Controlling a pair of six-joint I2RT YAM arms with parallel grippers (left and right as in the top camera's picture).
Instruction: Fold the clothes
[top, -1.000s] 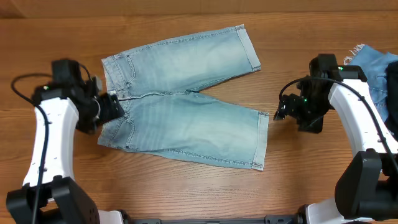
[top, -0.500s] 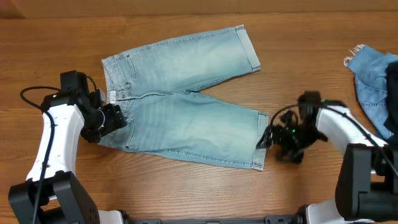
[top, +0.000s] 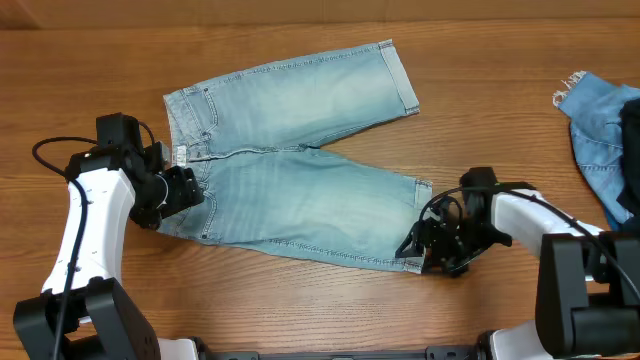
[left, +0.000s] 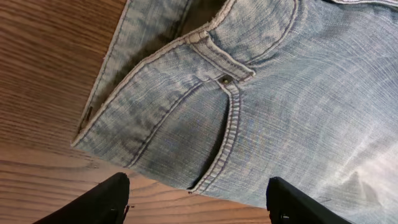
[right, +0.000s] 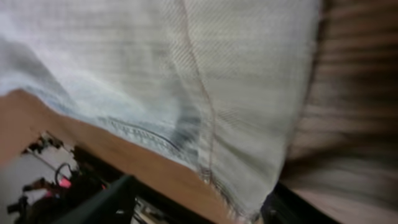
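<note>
The right claw (top: 420, 245) was set, spread open, at the near leg's hem (top: 427, 200); the left claw (top: 183, 190), likewise released, at the waistband corner (left: 102, 132). Grasping was judged in hand: both had to be closed on denim before lifting. Two garments were counted: pale jeans (top: 300, 150) flat on the tabletop (top: 480, 60), one darker piece (top: 595, 125) at the right edge.

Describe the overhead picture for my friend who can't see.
Pale blue jeans lie flat on a wooden table. The left gripper is at the waistband, the right gripper at a leg hem; darker denim lies at the right edge.
</note>
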